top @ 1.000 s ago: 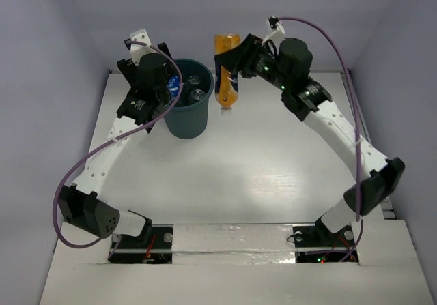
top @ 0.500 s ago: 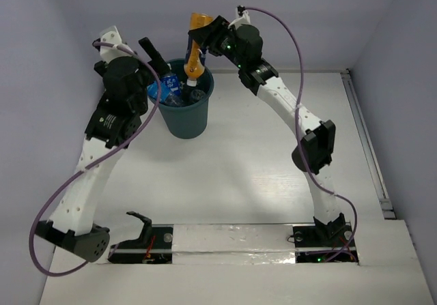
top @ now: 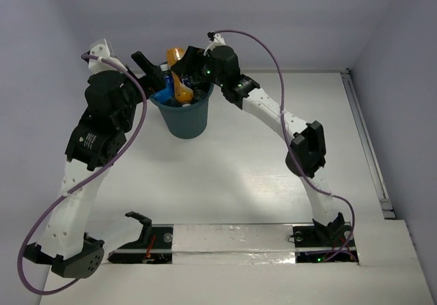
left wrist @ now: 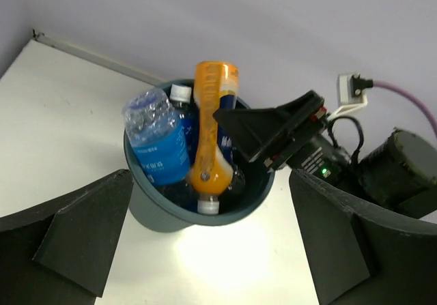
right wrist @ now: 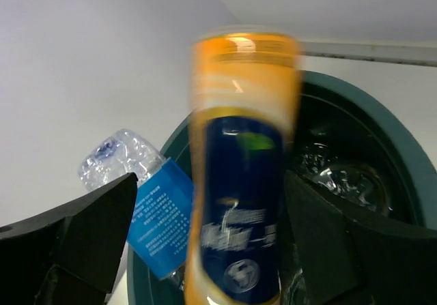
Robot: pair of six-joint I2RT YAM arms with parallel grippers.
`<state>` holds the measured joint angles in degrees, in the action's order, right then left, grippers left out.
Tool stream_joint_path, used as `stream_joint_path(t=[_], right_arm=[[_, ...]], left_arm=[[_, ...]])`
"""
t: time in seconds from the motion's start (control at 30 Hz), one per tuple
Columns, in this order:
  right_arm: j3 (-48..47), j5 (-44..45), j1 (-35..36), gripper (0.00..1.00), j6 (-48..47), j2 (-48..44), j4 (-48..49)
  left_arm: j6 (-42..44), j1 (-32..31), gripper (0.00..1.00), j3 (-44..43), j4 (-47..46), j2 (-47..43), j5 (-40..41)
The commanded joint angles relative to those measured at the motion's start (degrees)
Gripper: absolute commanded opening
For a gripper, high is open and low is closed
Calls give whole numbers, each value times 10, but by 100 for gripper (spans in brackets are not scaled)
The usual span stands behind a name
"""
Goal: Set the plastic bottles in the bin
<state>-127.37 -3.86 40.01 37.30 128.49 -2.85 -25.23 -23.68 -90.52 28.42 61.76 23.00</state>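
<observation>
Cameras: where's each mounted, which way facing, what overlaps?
Top external: fixed above, behind the bases, looking down at the table; left arm, right arm reach the bin.
Left wrist: faces the bin's mouth; left fingers frame it.
Right wrist: just above the bin; right fingers flank the orange bottle.
Shared by all: bin, orange bottle.

The right gripper (top: 187, 71) has swung left from beside the bin (top: 184, 119) to over its rim; its jaws now stand apart on either side of the orange bottle (left wrist: 213, 138), which has gone from hanging over the table to standing cap-down inside the bin; the left gripper (top: 151, 69) has let go of the blue-labelled bottle (left wrist: 158, 151), now in the bin, and has drawn back left, jaws wide.
</observation>
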Motion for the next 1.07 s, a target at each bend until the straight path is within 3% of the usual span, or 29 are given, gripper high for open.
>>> stream_joint_path(t=[0.0, 0.13, 0.27, 0.37, 0.43, 0.5, 0.53, 0.6, 0.67, 0.73, 0.8, 0.9, 1.03], right_arm=[[-6, 18, 0, 94, -52, -81, 0], [-24, 33, 0, 94, -65, -110, -39], [15, 37, 0, 94, -63, -160, -37], [68, 51, 0, 87, -58, -224, -37], [141, 48, 0, 37, -64, -310, -37], [219, 46, 0, 0, -74, -392, -23], [306, 49, 0, 0, -78, -436, -16], [390, 65, 0, 0, -88, -576, -21], [486, 110, 0, 6, -93, -663, -64], [546, 170, 0, 52, -88, -772, -137], [577, 218, 0, 89, -70, -846, -185], [615, 261, 0, 99, -41, -897, -253], [612, 269, 0, 100, -30, -917, -271]], left_arm=[[-22, -2, 99, 10, 15, -35, -24], [-33, -2, 99, 23, 29, -49, -39], [-44, -2, 99, 35, 30, -69, -59], [-46, -2, 99, 34, 29, -81, -91], [-46, -2, 99, 30, 34, -89, -105], [-52, -2, 99, 32, 43, -105, -115], [-53, -2, 99, 37, 43, -115, -118], [-58, -2, 99, 47, 41, -141, -120], [-62, -2, 99, 62, 41, -158, -120], [-74, -2, 99, 75, 40, -178, -120], [-81, -2, 99, 96, 31, -191, -132], [-88, -2, 99, 117, 19, -193, -153], [-97, -2, 99, 129, 2, -175, -174]])
